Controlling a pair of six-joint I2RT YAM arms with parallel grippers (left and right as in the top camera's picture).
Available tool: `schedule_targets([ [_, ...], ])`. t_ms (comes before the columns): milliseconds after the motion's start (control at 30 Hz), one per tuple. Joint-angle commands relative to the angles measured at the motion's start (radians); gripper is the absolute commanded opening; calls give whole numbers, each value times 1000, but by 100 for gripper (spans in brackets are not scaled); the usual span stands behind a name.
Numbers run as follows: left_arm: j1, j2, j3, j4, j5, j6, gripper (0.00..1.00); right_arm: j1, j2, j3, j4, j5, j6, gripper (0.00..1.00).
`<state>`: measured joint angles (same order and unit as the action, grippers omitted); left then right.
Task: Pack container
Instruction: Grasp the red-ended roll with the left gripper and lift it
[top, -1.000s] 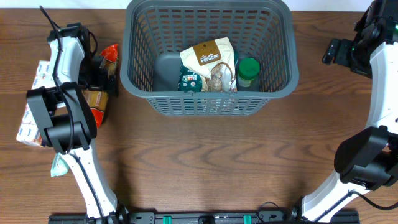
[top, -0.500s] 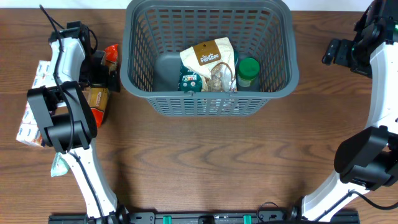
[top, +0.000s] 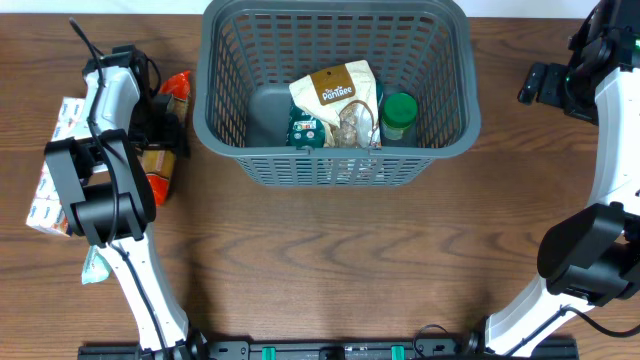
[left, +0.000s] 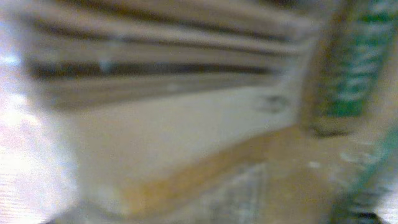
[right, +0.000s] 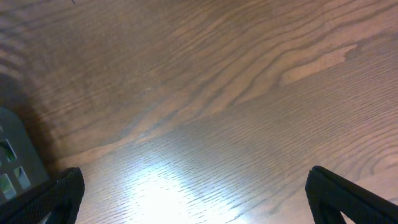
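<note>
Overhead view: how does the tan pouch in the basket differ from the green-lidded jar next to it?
The tan pouch is a flat, soft, printed bag, while the green-lidded jar is round and rigid. The pouch covers clearly more area than the jar. The pouch lies near the middle, and the jar sits to its right, close to the side wall. Both are already inside the grey basket.

I have bare tabletop (top: 340, 260) all along the near side and to the right of the container (top: 335, 168). Inside it only the left floor is free, since a bag (top: 335, 95) and a green-lidded jar (top: 399, 115) fill the right. On its left, a red-ended packet and a box (top: 62, 120) crowd the gap.
</note>
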<state>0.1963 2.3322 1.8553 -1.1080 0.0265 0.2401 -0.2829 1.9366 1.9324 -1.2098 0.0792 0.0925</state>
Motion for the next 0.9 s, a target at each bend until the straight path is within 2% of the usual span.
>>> schedule_targets([
  [0, 3, 4, -21, -11, -5, -87, 48, 2, 6, -5, 5, 0, -21, 99],
  [100, 3, 4, -18, -17, -5, -142, 31, 2, 6, -5, 10, -1, -27, 99],
  [133, 3, 4, -16, -22, -5, -153, 23, 2, 6, -5, 11, 0, -28, 99],
  [167, 3, 4, -9, -33, -5, -162, 9, 2, 6, -5, 12, -1, -31, 99],
  [200, 3, 3, -2, -43, -5, -170, 6, 2, 6, -5, 12, 0, -31, 99],
  [500, 4, -93, 94, -162, 11, -175, 6, 2, 6, -5, 14, -1, -47, 99],
  [700, 5, -285, 143, -163, 11, -195, 6, 2, 6, -5, 14, 0, -50, 99],
  [867, 9, -476, 188, -115, 11, -264, 6, 2, 6, -5, 14, -1, -57, 99],
])
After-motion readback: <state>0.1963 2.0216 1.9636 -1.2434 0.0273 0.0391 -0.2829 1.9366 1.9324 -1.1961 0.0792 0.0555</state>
